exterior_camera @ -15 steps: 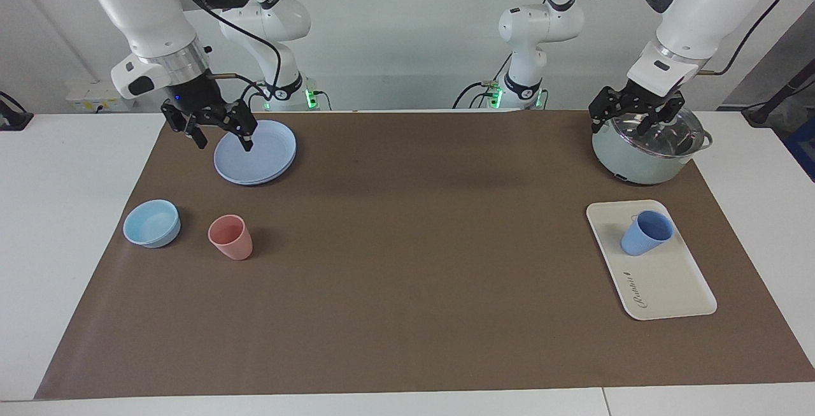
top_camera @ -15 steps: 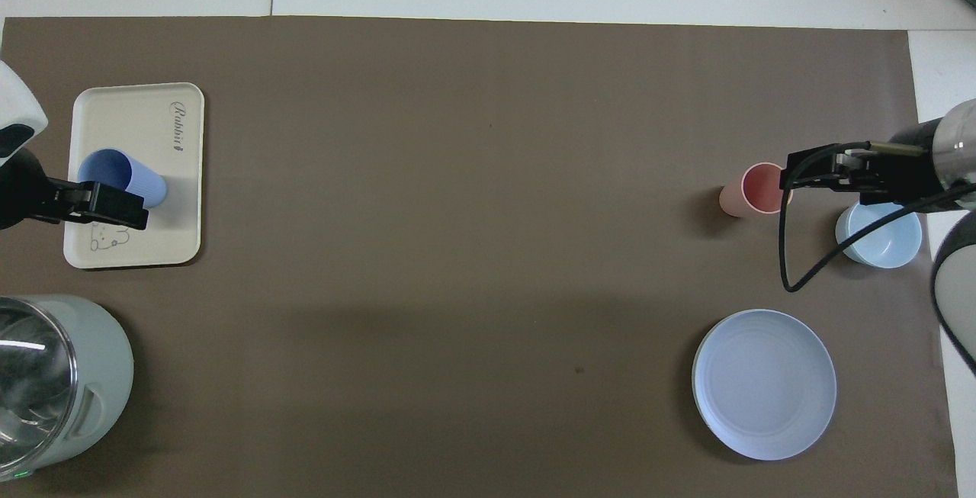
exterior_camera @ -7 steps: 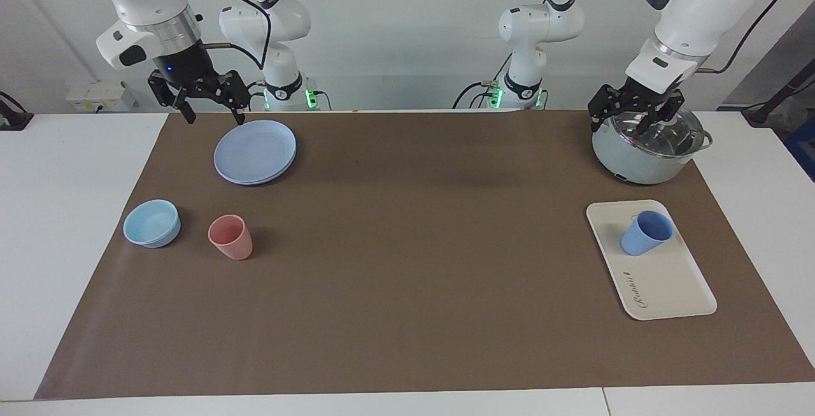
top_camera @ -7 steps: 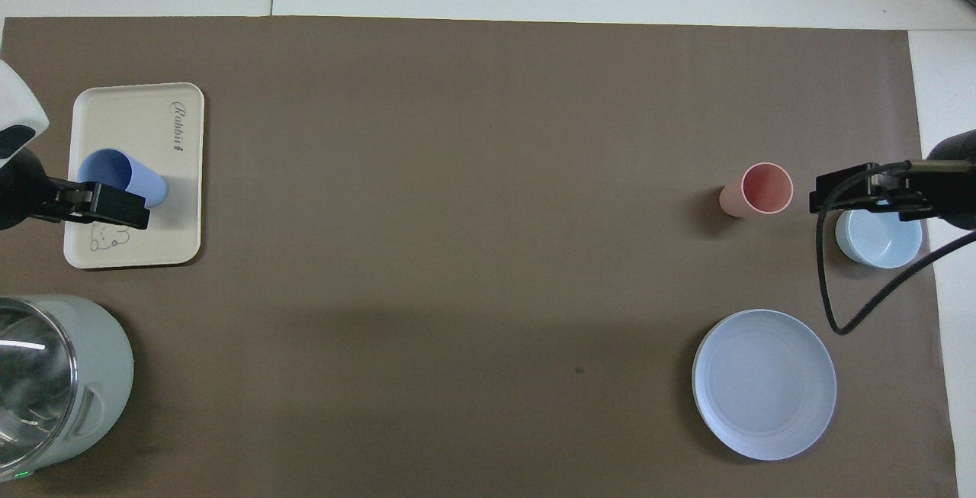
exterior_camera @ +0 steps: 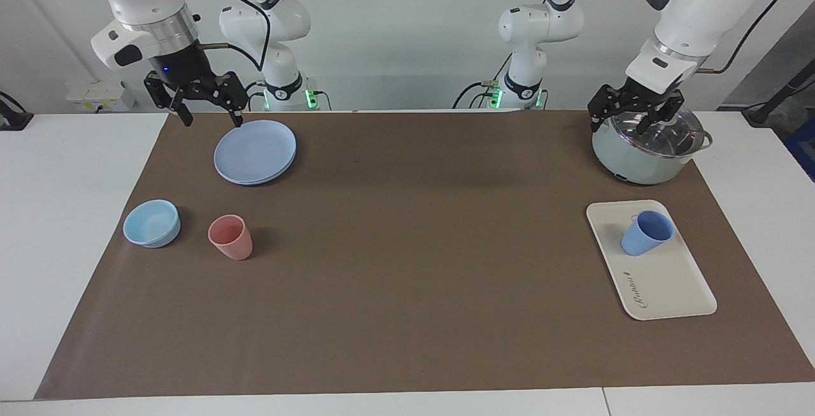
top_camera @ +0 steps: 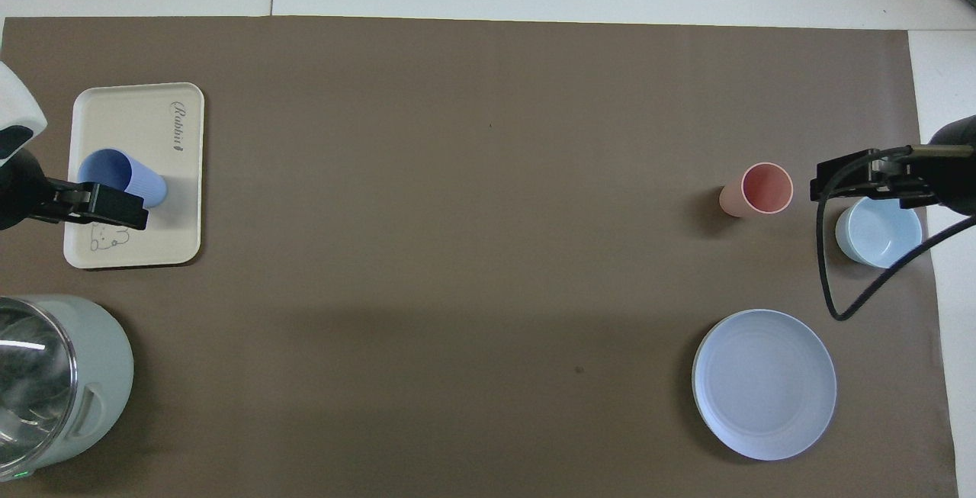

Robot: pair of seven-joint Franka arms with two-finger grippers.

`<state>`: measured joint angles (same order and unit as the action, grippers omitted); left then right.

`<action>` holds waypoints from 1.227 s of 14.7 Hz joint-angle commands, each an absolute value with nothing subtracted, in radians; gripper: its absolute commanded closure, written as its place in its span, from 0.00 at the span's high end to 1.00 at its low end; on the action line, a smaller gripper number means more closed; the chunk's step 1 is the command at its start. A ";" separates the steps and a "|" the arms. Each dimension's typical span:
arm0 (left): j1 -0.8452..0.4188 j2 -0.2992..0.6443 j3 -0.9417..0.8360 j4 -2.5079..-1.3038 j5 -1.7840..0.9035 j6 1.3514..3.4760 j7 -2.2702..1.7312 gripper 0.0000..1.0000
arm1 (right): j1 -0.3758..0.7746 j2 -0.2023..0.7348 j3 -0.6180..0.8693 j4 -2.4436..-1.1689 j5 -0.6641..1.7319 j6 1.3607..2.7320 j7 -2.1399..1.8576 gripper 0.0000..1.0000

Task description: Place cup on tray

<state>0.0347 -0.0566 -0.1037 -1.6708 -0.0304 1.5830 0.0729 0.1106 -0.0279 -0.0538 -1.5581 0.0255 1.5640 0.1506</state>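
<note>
I see the worktop (exterior_camera: 407, 365) spread with a brown mat (exterior_camera: 420, 276). At the left arm's end, close to the robots, sits a pale green pot (exterior_camera: 643, 148) with a glass lid. The left end effector (exterior_camera: 627, 121) hangs high at that end of the worktop, its fingers spread and holding nothing. The right end effector (exterior_camera: 207, 110) is raised over the mat near the pink cup, fingers likewise apart and empty. The tray (exterior_camera: 668, 288) lies farther from the robots than the pot, at the same end of the worktop. The cup (exterior_camera: 645, 232) stands upright on the tray, on the half nearer the robots, free of either end effector. At the right arm's end, a light-blue bowl (exterior_camera: 151, 223) and a pink cup (exterior_camera: 230, 237) stand near each other, farther from the robots than the plates.
</note>
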 commanded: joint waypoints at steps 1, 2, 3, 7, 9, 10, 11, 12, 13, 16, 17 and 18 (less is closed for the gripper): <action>0.048 -0.089 -0.103 -1.704 -0.026 1.600 0.078 1.00 | 0.103 -0.026 -0.046 -1.552 0.018 1.543 0.135 0.99; 0.048 -0.087 -0.103 -1.704 -0.026 1.600 0.078 1.00 | 0.101 -0.029 -0.046 -1.563 0.018 1.543 0.129 0.99; 0.048 -0.087 -0.103 -1.704 -0.026 1.600 0.078 1.00 | 0.097 -0.038 -0.046 -1.578 0.018 1.542 0.123 0.99; 0.048 -0.087 -0.103 -1.704 -0.026 1.600 0.078 1.00 | 0.098 -0.072 -0.046 -1.641 0.020 1.548 0.124 0.99; 0.048 -0.089 -0.103 -1.706 -0.026 1.600 0.078 1.00 | 0.097 -0.077 -0.046 -1.647 0.020 1.555 0.124 0.99; 0.048 -0.087 -0.103 -1.704 -0.026 1.600 0.078 1.00 | 0.097 -0.075 -0.046 -1.646 0.020 1.558 0.124 0.99; 0.048 -0.087 -0.103 -1.704 -0.026 1.600 0.078 1.00 | 0.097 -0.075 -0.046 -1.646 0.020 1.559 0.126 0.99; 0.048 -0.089 -0.103 -1.704 -0.026 1.600 0.078 1.00 | 0.097 -0.075 -0.046 -1.644 0.020 1.559 0.124 0.99; 0.048 -0.087 -0.103 -1.704 -0.026 1.600 0.078 1.00 | 0.097 -0.075 -0.046 -1.644 0.021 1.559 0.120 0.99; 0.048 -0.089 -0.103 -1.704 -0.026 1.600 0.078 1.00 | 0.098 -0.075 -0.046 -1.643 0.021 1.559 0.124 0.99; 0.048 -0.089 -0.103 -1.704 -0.026 1.600 0.078 1.00 | 0.101 -0.075 -0.046 -1.644 0.021 1.559 0.129 0.99; 0.048 -0.087 -0.103 -1.704 -0.026 1.600 0.078 1.00 | 0.104 -0.075 -0.046 -1.644 0.021 1.559 0.133 0.99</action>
